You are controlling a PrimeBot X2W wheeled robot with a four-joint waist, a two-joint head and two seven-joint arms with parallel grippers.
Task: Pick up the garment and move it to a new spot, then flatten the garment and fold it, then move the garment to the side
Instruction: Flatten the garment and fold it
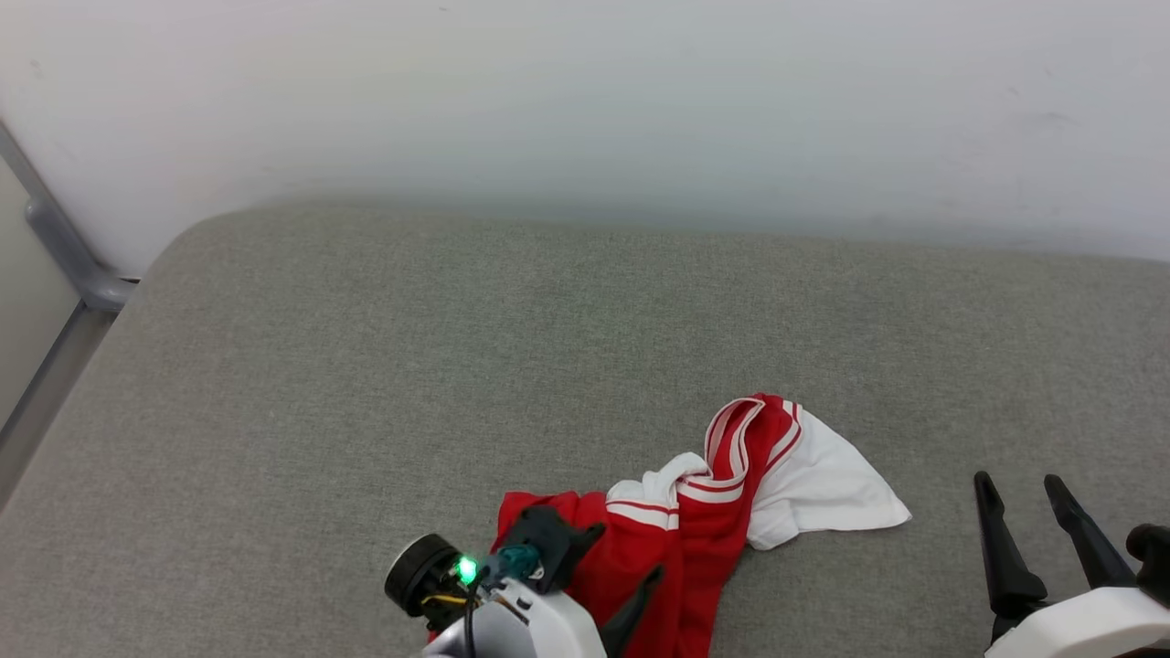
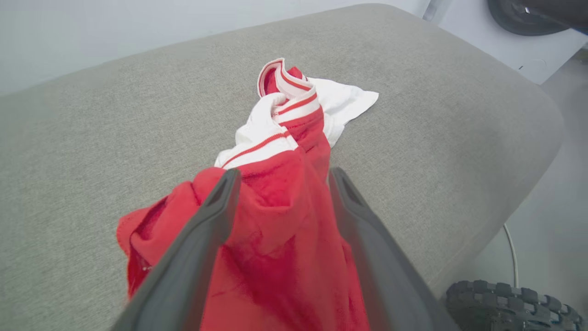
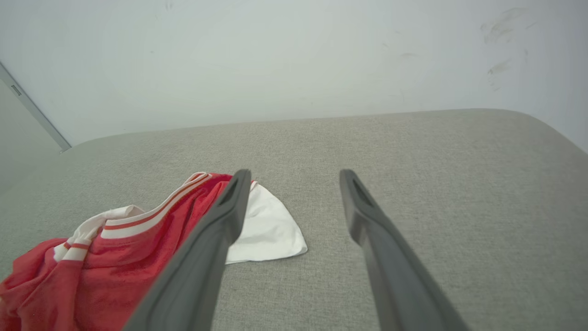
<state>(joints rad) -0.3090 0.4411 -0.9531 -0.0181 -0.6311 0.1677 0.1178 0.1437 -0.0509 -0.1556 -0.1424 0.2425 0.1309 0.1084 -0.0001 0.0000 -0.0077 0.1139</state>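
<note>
- The garment lies bunched near the front of a grey fabric cushion: red body, white sleeves, striped trim.
- My left pincer is spread, straddling the red cloth.
- My right pincer gapes over bare cushion.
- A pale wall stands behind.

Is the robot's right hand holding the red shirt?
No, the right gripper stands open over the grey cushion, apart from the garment, with nothing between its fingers.
</note>
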